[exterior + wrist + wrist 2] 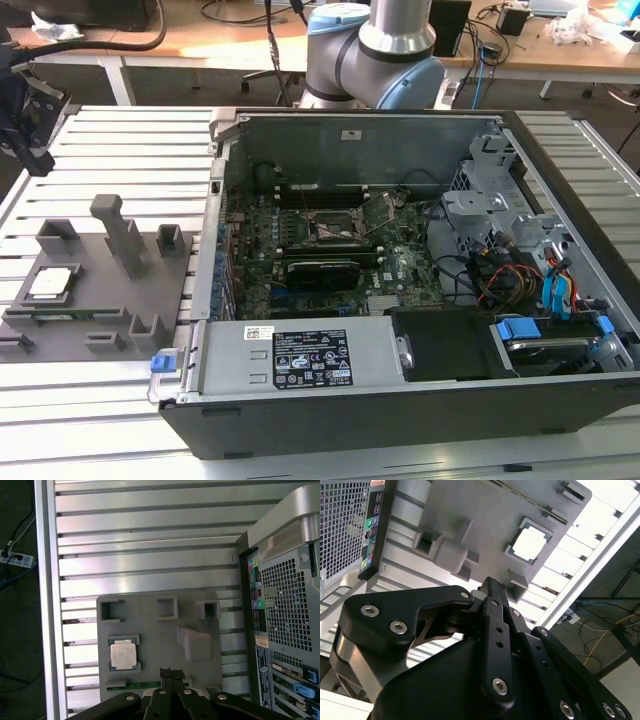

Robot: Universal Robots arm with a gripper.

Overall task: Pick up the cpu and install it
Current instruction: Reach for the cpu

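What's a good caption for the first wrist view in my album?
Cpu resting in a grey tray on the slatted table, beside the computer case.

The cpu (123, 656) has a smooth, bright metal top, its holder (160, 635) is matt grey plastic, the table (150, 530) is ribbed satin metal, and the gripper (490, 585) is matt black with shiny screws (398, 626).

Gripper (490, 582) hovers over the grey fixture plate (485, 510), nothing in its grasp. Call its pointing direction twelve: the cpu (529, 544) sits in its square pocket between one and two o'clock, untouched. Upright block (451, 554) at ten, computer case (345, 525) beyond it.
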